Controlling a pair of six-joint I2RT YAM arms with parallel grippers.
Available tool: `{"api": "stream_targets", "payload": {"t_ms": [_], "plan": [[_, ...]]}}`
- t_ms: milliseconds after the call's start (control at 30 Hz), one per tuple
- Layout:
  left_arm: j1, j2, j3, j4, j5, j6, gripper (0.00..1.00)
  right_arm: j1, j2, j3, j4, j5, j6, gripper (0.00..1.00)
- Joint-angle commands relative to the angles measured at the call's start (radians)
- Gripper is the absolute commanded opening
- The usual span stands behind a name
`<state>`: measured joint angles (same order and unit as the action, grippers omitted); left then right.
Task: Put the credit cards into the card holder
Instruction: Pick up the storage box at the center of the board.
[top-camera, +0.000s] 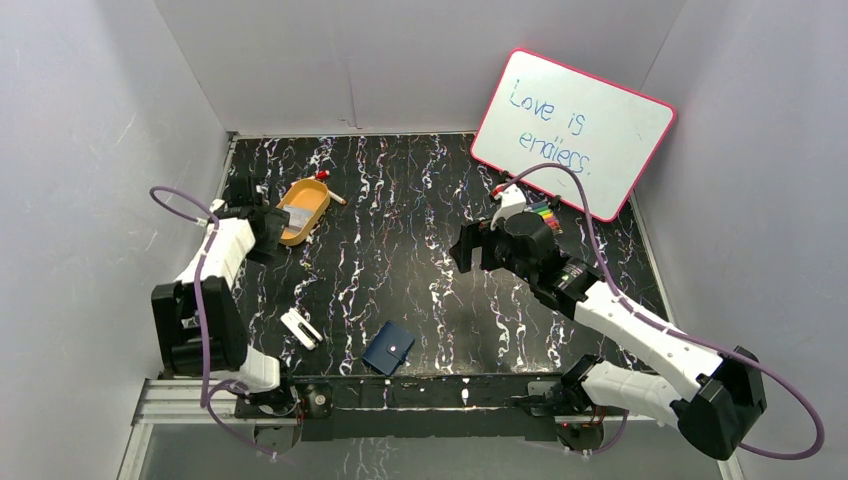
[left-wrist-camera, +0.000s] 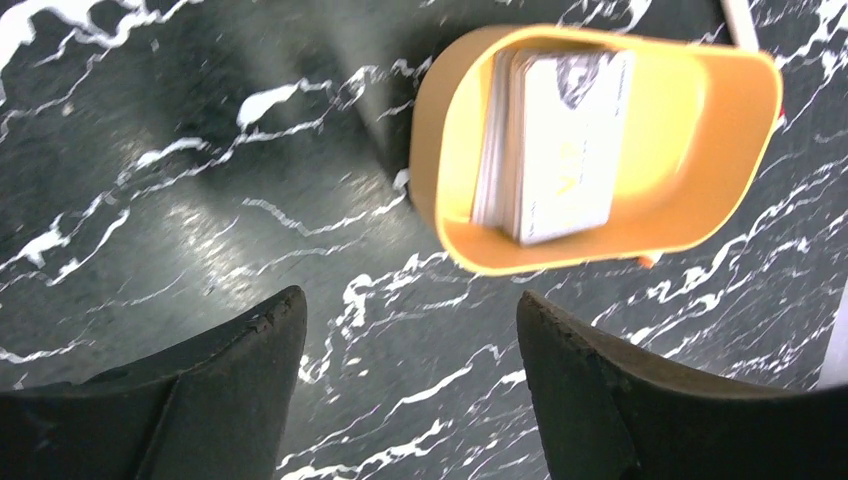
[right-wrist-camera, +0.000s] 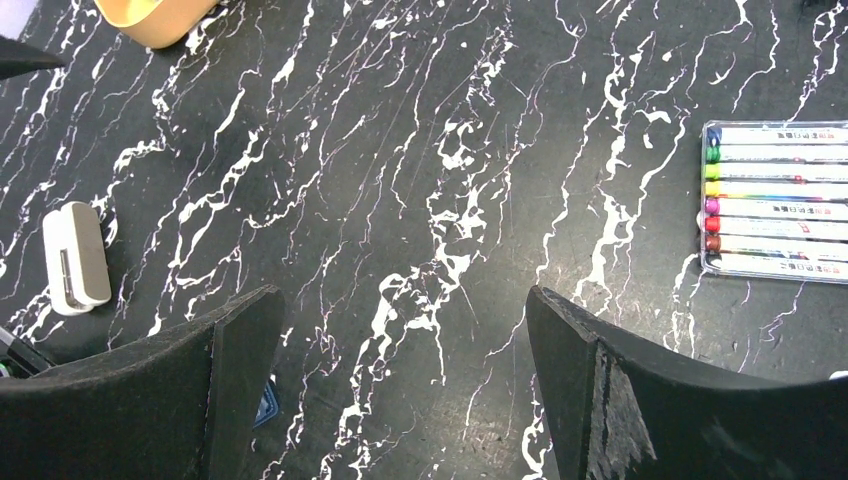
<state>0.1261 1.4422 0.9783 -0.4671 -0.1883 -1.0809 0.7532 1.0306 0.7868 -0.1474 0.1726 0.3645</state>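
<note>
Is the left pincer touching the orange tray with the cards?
Apart. The left wrist view shows black marble between the open left pincer and the orange tray.

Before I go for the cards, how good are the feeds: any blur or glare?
Left wrist: credit cards and orange tray look soft, cards washed pale, print hard to read; a glare patch sits on the table. Right wrist: sharp, marker set crisp. Top external: evenly lit, card holder clear but small.
</note>
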Motion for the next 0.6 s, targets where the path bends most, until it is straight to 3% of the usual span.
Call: {"api": "stream_targets", "payload": {"t_ms": [0,567], "plan": [[0.016,0.099,0.105,-0.02,-0.068,-0.041,0.72,0.004,-0.042,0.002,0.032,-0.003,-0.002,1.0],[0.041,0.26,0.129,0.007,-0.048,0.015,0.47,0.003,-0.068,0.013,0.017,0.037,-0.037,1.0]]}}
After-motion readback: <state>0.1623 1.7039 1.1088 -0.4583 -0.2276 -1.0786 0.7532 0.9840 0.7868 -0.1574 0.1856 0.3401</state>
